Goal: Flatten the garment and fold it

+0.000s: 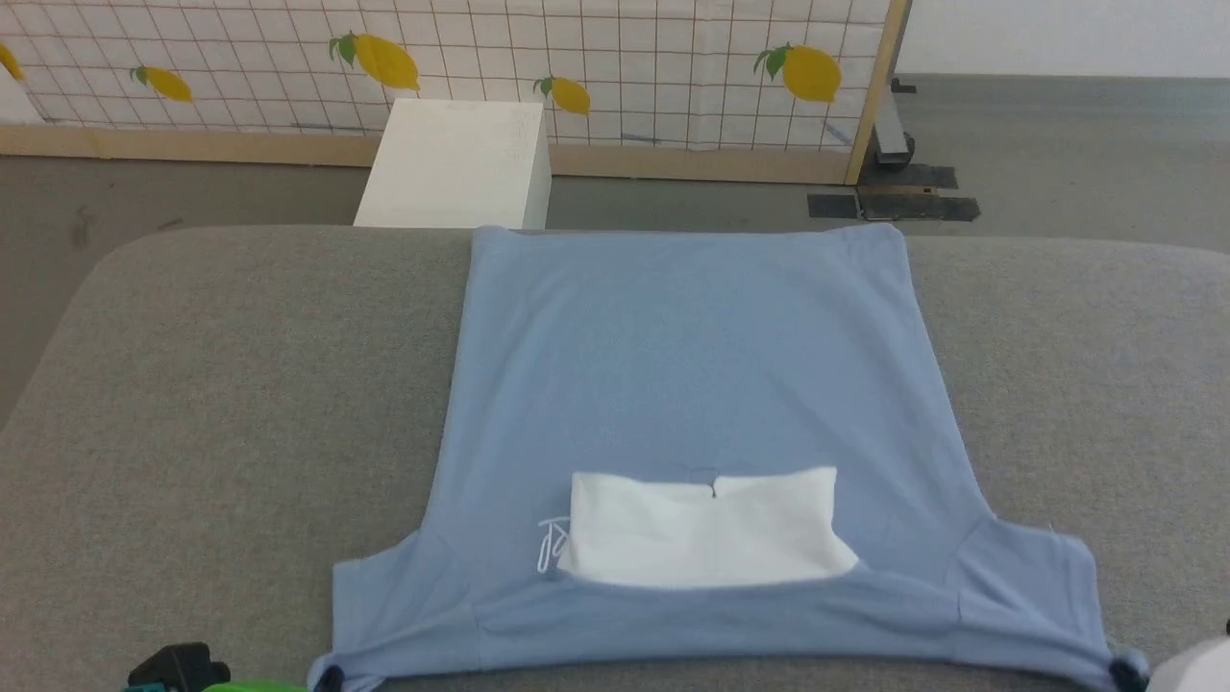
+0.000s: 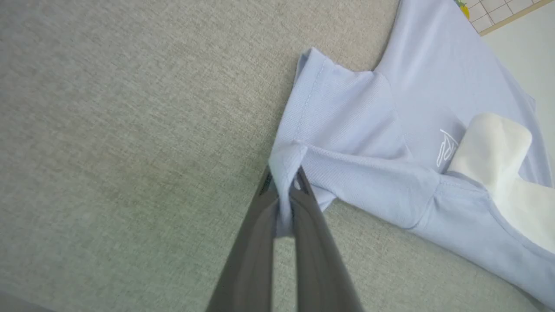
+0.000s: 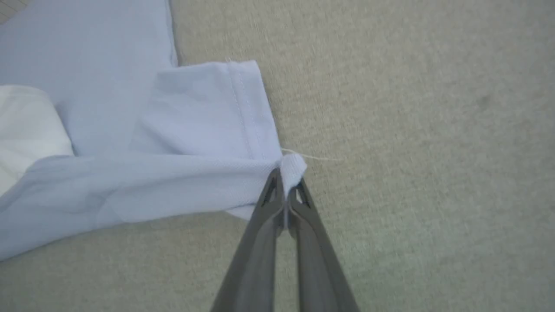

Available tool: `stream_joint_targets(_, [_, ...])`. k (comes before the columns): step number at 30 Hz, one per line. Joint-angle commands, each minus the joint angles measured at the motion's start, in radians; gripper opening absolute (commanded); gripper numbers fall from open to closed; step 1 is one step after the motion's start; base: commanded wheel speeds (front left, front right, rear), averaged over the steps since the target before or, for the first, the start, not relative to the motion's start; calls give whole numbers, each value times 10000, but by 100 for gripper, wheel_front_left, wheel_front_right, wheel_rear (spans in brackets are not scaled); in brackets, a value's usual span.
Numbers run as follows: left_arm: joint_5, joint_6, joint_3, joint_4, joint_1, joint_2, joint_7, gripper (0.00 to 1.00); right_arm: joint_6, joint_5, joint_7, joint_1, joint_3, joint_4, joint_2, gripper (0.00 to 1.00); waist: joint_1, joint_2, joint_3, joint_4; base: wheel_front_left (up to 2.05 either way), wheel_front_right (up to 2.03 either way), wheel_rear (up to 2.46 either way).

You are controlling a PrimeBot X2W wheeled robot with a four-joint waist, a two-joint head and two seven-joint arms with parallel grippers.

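The garment (image 1: pixel 692 365), a sky-blue short-sleeved T-shirt, lies spread flat in the middle of the grey fabric-covered desk (image 1: pixel 240 404). Its hem is at the far edge and its sleeves are towards us. We see the body smooth and nearly free of creases, with a small white logo (image 1: pixel 553 546) on the chest. The shirt's white collar (image 1: pixel 706 529) rests on the chest just beside that logo. Its near edge seems to slip under the blue band of fabric that runs between the two sleeves, though we cannot be sure how far it goes.

The left gripper (image 2: pixel 284 182) has its jaws pinched on the corner of the left sleeve, with a fold of blue knit squeezed between the dark fingers. The right gripper (image 3: pixel 286 182) has its jaws clamped tight on the corner of the right sleeve, where a loose thread (image 3: pixel 312 157) trails onto the desk. Both held corners sit at the near edge of the desk, well apart.

Beyond the desk we see a white box (image 1: pixel 456 163) on the grey floor (image 1: pixel 1057 144), and behind it a gridded screen printed with lemons (image 1: pixel 625 58).
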Motion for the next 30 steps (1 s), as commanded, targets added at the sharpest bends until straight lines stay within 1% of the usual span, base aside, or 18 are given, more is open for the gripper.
stream_joint_targets(1, [86,164,47,-57,288,150,87,0,-17,50,312,337,-121,157,-15,0,1,0,-63,49,0,0,0])
stream_joint_targets(3, [201,323,29,-104,520,269,209,0,-17,86,855,674,-216,460,-14,0,1,0,-66,62,0,0,0])
stream_joint_targets(6, [284,461,0,-128,699,359,333,0,-17,290,1285,952,-185,859,-13,0,1,0,-29,72,0,0,0])
stream_joint_targets(10, [324,500,-71,-117,741,330,320,0,-17,328,1011,1077,-32,1302,-12,0,1,0,37,89,0,0,0])
stream_joint_targets(12, [252,415,-131,-108,685,243,291,0,-17,413,647,1065,113,1589,-12,0,1,0,55,107,0,0,0])
stream_joint_targets(13, [234,361,-141,-122,632,211,227,0,-17,476,339,1015,200,1622,-12,21,1,0,62,120,0,0,0])
stream_joint_targets(14, [216,316,-146,-132,592,186,176,0,-17,554,106,973,274,1624,-12,50,1,0,62,128,0,0,0])
stream_joint_targets(15, [186,251,-153,-155,544,153,114,0,-17,656,-185,918,355,1576,-12,100,1,0,54,136,0,0,0])
stream_joint_targets(18, [181,124,-188,-194,450,132,-15,0,-17,658,-960,747,497,1135,-11,100,1,0,42,144,0,0,0])
stream_joint_targets(20, [189,56,-206,-241,399,117,-110,0,-17,553,-1492,588,570,614,-11,100,1,0,37,152,0,0,0])
stream_joint_targets(25, [253,-95,-389,-331,184,75,-214,0,-17,-48,-3001,-231,630,-472,-11,100,1,0,174,318,0,0,0])
stream_joint_targets(28, [286,-174,-511,-356,-8,26,-259,0,-17,-563,-3933,-1043,771,-600,-11,100,1,0,359,504,0,0,0])
stream_joint_targets(30, [295,-254,-603,-393,-163,-7,-278,0,-17,-896,-4525,-1743,841,-383,-29,100,1,0,562,677,0,0,0])
